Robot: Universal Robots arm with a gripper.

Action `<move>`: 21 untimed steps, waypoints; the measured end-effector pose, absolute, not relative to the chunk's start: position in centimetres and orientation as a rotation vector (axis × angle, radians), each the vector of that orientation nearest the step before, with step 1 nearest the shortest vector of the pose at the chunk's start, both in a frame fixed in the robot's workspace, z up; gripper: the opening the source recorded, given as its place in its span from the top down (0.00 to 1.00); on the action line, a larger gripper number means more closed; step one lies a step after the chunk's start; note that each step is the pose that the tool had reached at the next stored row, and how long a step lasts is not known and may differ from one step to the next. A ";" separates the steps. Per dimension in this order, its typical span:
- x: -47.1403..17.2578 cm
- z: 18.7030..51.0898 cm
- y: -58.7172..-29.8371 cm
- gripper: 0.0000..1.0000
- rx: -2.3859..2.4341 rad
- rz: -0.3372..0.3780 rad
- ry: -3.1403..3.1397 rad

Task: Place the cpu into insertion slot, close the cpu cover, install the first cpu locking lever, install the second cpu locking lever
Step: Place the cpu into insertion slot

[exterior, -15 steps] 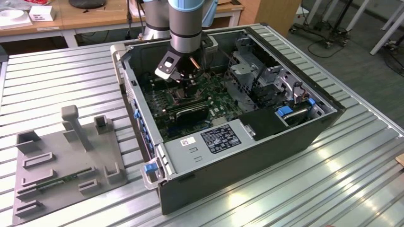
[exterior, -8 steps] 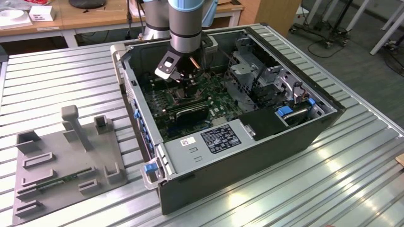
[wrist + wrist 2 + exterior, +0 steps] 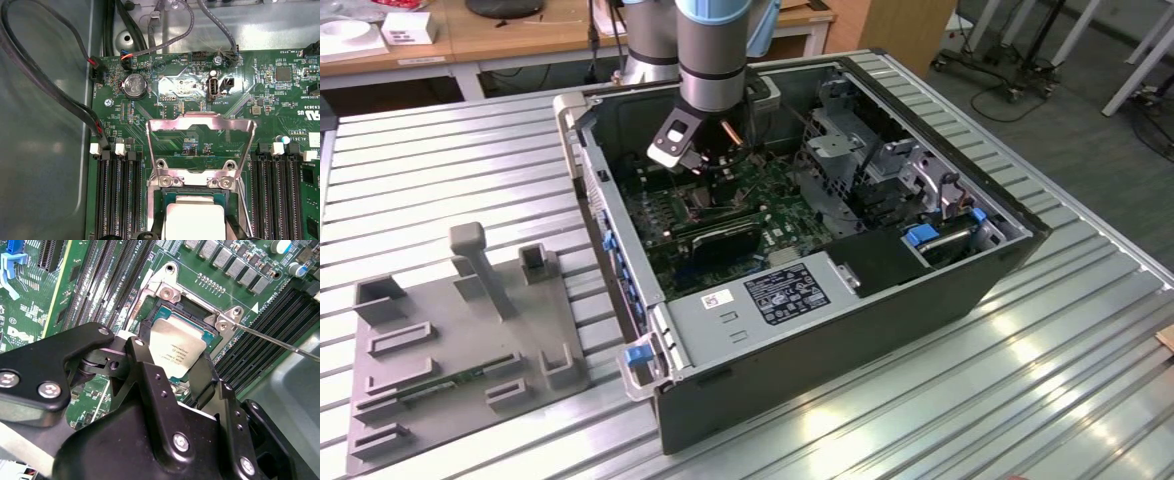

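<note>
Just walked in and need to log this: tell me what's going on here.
The robot arm is inside the open computer case. Its tool grips the chip by two edges, right over the socket on the green board. The metal cover stands flipped open.

The cpu, a small flat square with a dull silver-grey top, is seen lying level within the insertion slot, clasped on two opposite edges by the gripper. Of the slot, a dark strip and a silvery rim are left showing beside the chip. The cpu cover, a thin silvery frame with a cut-out middle, is swung open on its hinge at the slot's edge.
</note>
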State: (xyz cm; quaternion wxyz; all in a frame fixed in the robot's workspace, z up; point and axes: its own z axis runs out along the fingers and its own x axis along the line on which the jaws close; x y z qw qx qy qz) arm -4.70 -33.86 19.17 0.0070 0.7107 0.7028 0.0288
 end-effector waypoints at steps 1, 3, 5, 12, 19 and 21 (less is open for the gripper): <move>-4.7 19.2 -33.9 0.46 2.223 0.090 2.198; -4.7 19.1 -33.9 0.46 2.223 0.089 2.198; -4.7 19.0 -33.9 0.46 2.223 0.089 2.198; -4.7 19.0 -33.9 0.46 2.223 0.089 2.198; -4.7 18.9 -33.9 0.40 2.223 0.091 2.198; -4.7 18.9 -33.9 0.40 2.223 0.091 2.198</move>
